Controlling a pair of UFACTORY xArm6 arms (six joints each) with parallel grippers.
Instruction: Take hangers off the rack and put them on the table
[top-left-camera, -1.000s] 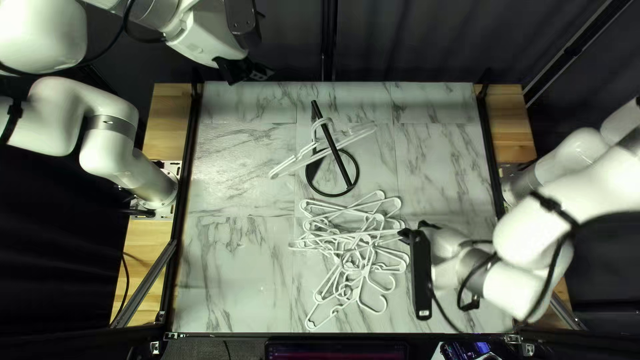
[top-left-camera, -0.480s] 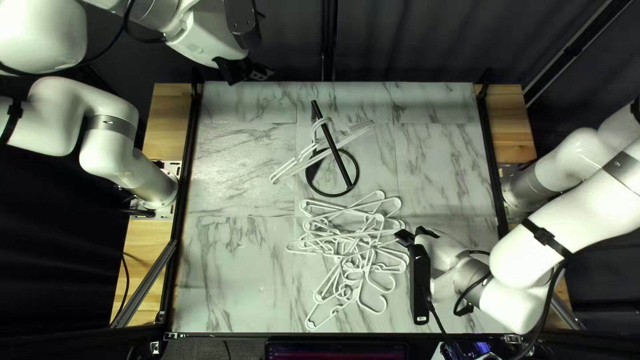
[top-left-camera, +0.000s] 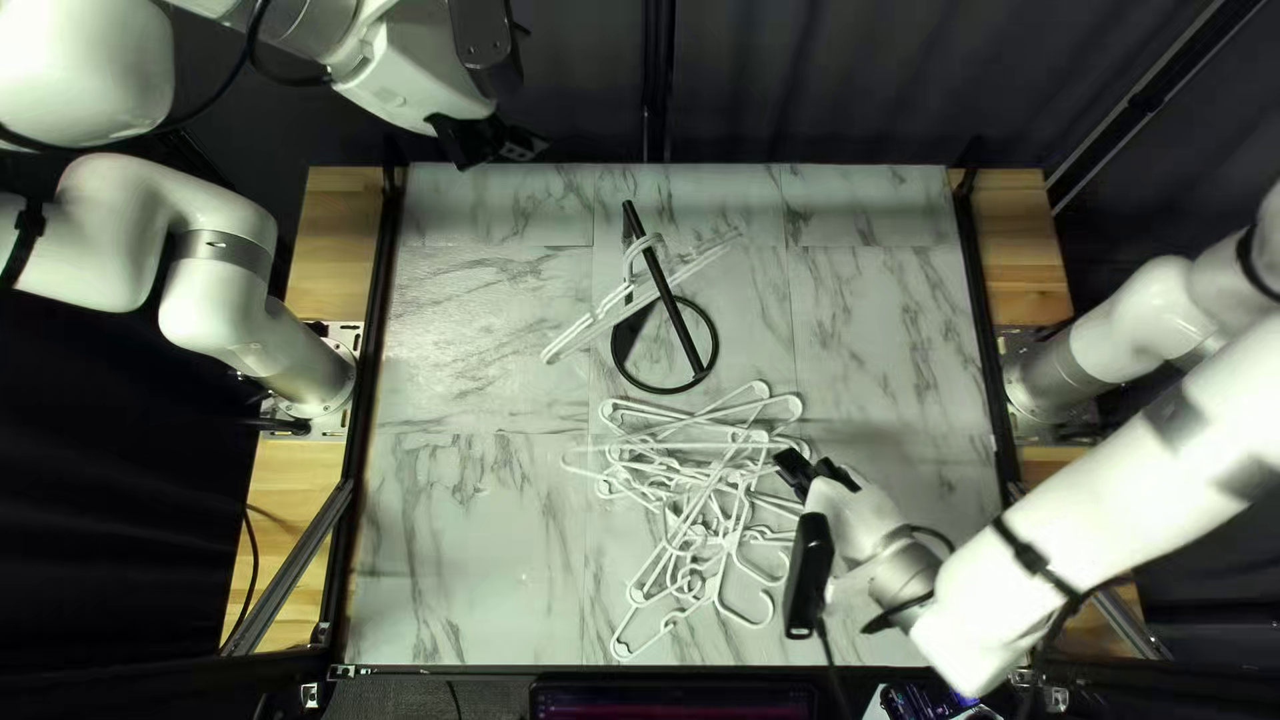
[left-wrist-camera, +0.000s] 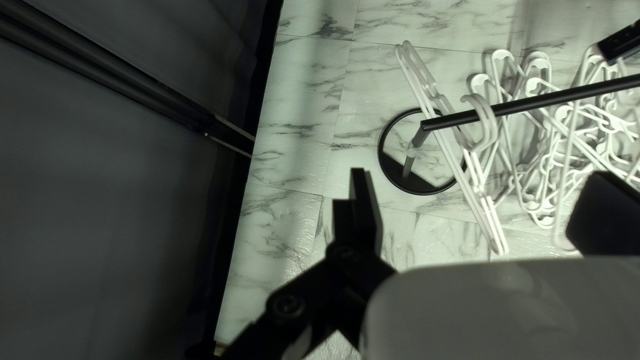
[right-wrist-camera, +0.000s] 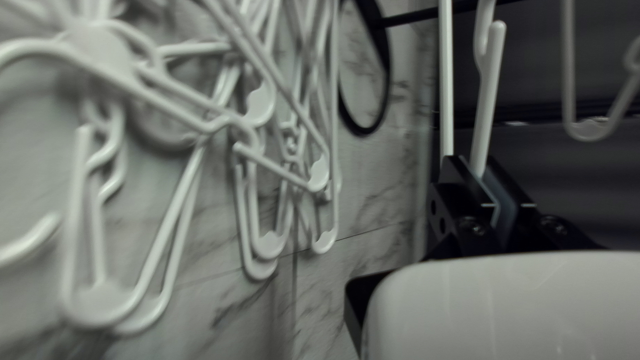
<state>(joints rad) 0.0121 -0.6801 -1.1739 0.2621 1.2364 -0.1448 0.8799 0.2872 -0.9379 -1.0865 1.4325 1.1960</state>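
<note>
My right gripper (right-wrist-camera: 475, 162) is pinching a hanger (right-wrist-camera: 487, 113) over the pile (right-wrist-camera: 100, 303) on the table (top-left-camera: 467, 534), likely for adding there. My left gripper (left-wrist-camera: 480, 173), fingers spread, is staying clear while hooks (left-wrist-camera: 493, 133) are keeping others on the rack (left-wrist-camera: 547, 100).

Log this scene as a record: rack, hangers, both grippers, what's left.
Rack: black, with a ring base, standing on the marble-patterned table; its bar slants in the top left view
Hung hangers: white, close together, exact count unclear
Hanger pile: white, tangled, on the table nearer its near edge than the rack
Right gripper: shut on a white hanger, over the pile's right side in the top left view
Left gripper: open, empty, beyond the table's far edge in the top left view
Remaining: release held hanger; unload rack
</note>
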